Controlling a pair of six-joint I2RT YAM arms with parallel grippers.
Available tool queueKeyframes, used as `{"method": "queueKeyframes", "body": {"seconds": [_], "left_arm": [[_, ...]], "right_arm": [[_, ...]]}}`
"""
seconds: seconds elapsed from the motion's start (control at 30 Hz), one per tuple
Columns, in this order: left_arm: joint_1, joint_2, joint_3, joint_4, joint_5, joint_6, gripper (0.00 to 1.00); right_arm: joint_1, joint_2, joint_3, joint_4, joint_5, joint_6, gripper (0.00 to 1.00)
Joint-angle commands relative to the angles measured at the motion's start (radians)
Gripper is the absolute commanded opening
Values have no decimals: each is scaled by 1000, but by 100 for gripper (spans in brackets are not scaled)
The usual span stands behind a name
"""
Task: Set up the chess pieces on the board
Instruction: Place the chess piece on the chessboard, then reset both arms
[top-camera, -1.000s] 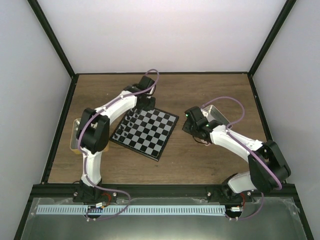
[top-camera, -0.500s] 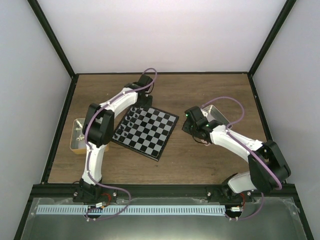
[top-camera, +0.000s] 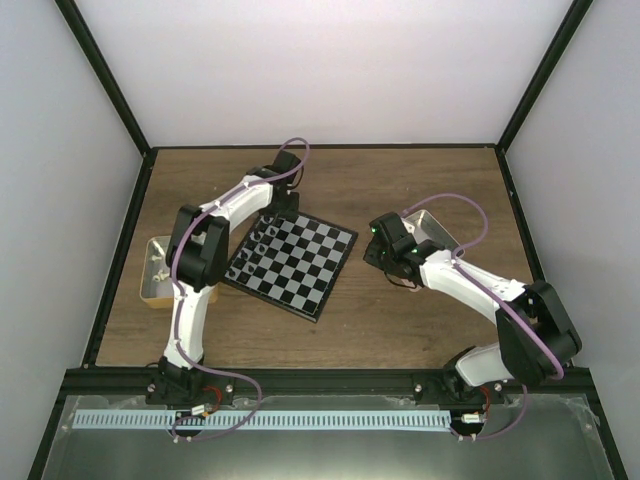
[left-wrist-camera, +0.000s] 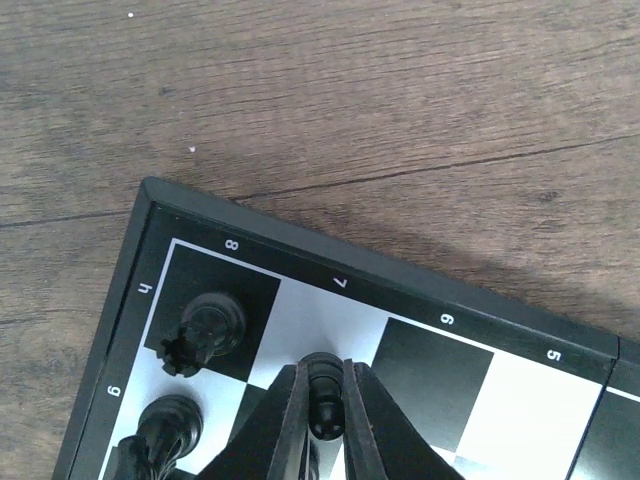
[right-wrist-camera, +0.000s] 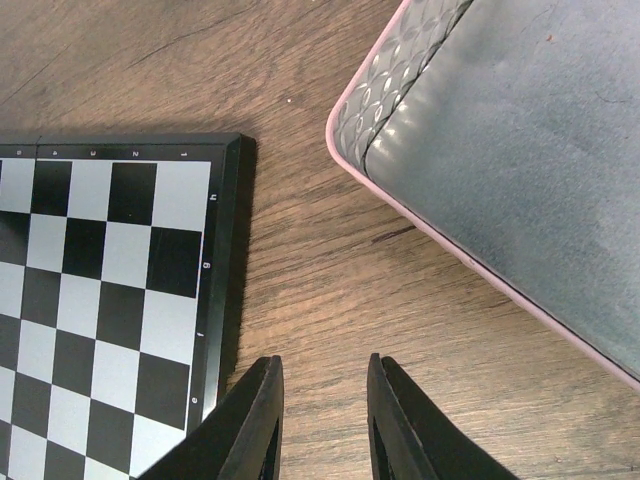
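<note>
Left wrist view: our left gripper (left-wrist-camera: 324, 375) pinches a black pawn (left-wrist-camera: 322, 402) between its fingers, over the pale square next to the board's (left-wrist-camera: 425, 372) corner. We cannot tell whether the pawn touches the board. A black piece (left-wrist-camera: 207, 330) stands on the dark corner square, and a second black piece (left-wrist-camera: 165, 422) stands just beside it along the edge. From the top camera, the board lies turned at an angle mid-table. Our right gripper (right-wrist-camera: 322, 372) hangs with its fingers spread and nothing between them, over bare table (right-wrist-camera: 320, 270) between the board and the pink tray (right-wrist-camera: 400, 90). The tan tray (top-camera: 143, 290), left of the board, holds white pieces (top-camera: 158, 262).
</note>
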Motion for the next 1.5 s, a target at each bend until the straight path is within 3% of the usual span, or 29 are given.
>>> {"method": "queueKeyframes", "body": {"seconds": [0.0,0.43,0.53,0.6,0.87,0.93,1.03,1.23,1.47], "left_arm": [[12,23,29,5,11,8,14],[19,-43,30,4,71,12,28],[17,-119,18,12,82,-3,39],[17,-200,-9,27,87,-9,48],[13,-575,-227,128,80,-28,70],[11,-696,-312,169,77,-25,78],[9,-880,-423,203,68,-20,99],[4,-1237,-605,230,10,-29,100],[2,-1599,-694,196,4,-63,100]], "right_arm": [[-3,12,13,15,6,-2,24],[-3,8,27,6,5,-11,25],[-3,-15,46,-34,44,-18,26],[-3,-50,57,-59,95,-26,29],[-4,-280,56,-106,224,-123,51],[-6,-336,55,-129,256,-150,57],[-6,-427,48,-165,296,-198,69],[-6,-652,32,-231,351,-289,99],[-6,-907,110,-320,372,-358,100]]}}
